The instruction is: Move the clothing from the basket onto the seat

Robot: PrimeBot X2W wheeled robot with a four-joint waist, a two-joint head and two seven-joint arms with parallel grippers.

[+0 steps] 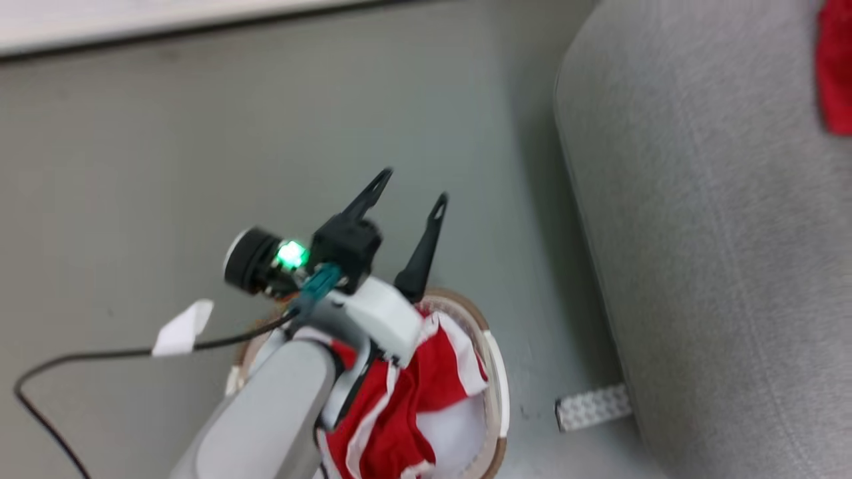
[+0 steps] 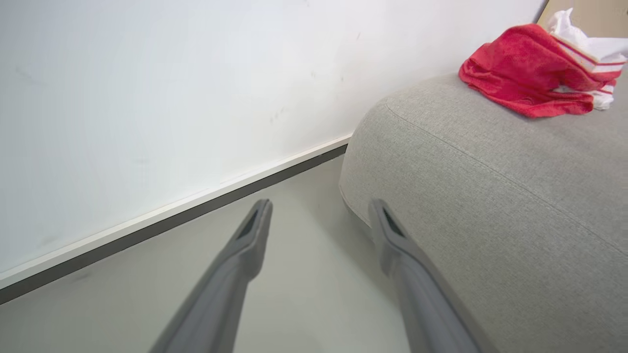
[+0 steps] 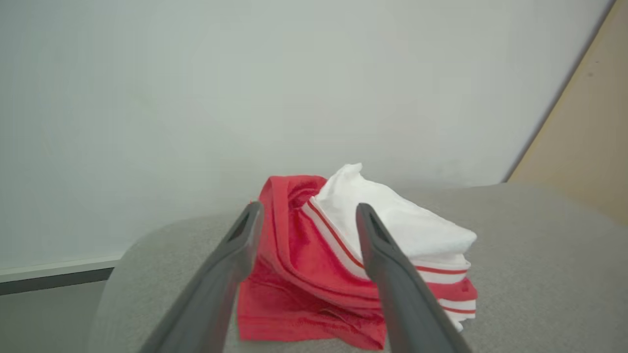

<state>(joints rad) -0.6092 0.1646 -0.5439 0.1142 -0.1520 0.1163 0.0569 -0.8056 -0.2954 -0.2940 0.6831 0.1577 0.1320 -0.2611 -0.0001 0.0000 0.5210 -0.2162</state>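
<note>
Your right gripper (image 3: 309, 211) is spread; red-and-white garment (image 3: 304, 274) lies on seat (image 3: 539, 245), maybe brushing a finger. Pull straight back. Left gripper (image 1: 411, 187) open, empty above basket (image 1: 498, 386) of clothing (image 1: 432, 379): grab deep.

Grey floor (image 1: 200, 133); white wall (image 2: 147, 73); dark skirting (image 2: 171, 221)

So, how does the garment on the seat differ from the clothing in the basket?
The garment lies on the grey seat; the clothing sits in the basket on the floor. The garment lies in the open; the left arm covers part of the clothing. Both are red with white bands.
</note>
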